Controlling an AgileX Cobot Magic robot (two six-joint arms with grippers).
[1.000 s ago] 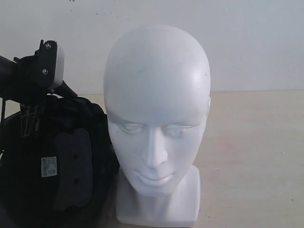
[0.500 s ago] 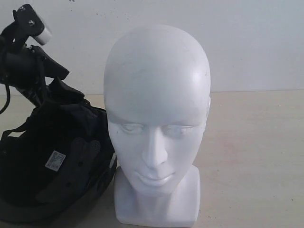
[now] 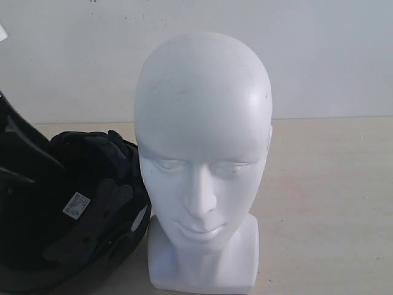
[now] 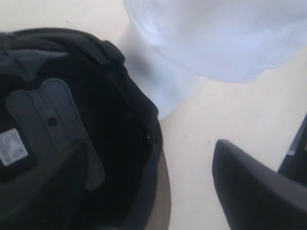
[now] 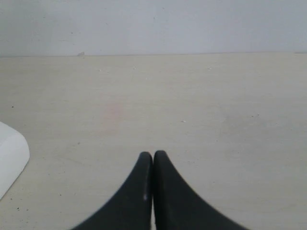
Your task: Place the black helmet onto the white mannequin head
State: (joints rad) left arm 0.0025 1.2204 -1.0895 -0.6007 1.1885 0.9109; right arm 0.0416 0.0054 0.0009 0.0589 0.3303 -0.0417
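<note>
The white mannequin head [image 3: 202,123] stands upright mid-table, facing the exterior camera. The black helmet [image 3: 73,209] lies left of it on the table, its padded inside with a white label turned toward that camera, its rim close beside the head's base. My left gripper [image 4: 148,143] is open, clear of the helmet [image 4: 72,120]; one finger [image 4: 259,191] stands apart from the rim over bare table, the other is a dark blur in front of the shell. The mannequin head [image 4: 216,38] is just beyond. My right gripper [image 5: 153,155] is shut and empty over bare tabletop.
A dark part of the left arm [image 3: 15,144] crosses the exterior view's left edge above the helmet. The beige table [image 3: 325,203] spreads right of the head, with a white wall behind. A corner of the head's white base [image 5: 9,158] shows in the right wrist view.
The left gripper has opened and let go of the helmet, which has tipped down onto the table. The left arm has drawn up and left, almost out of the exterior view.
</note>
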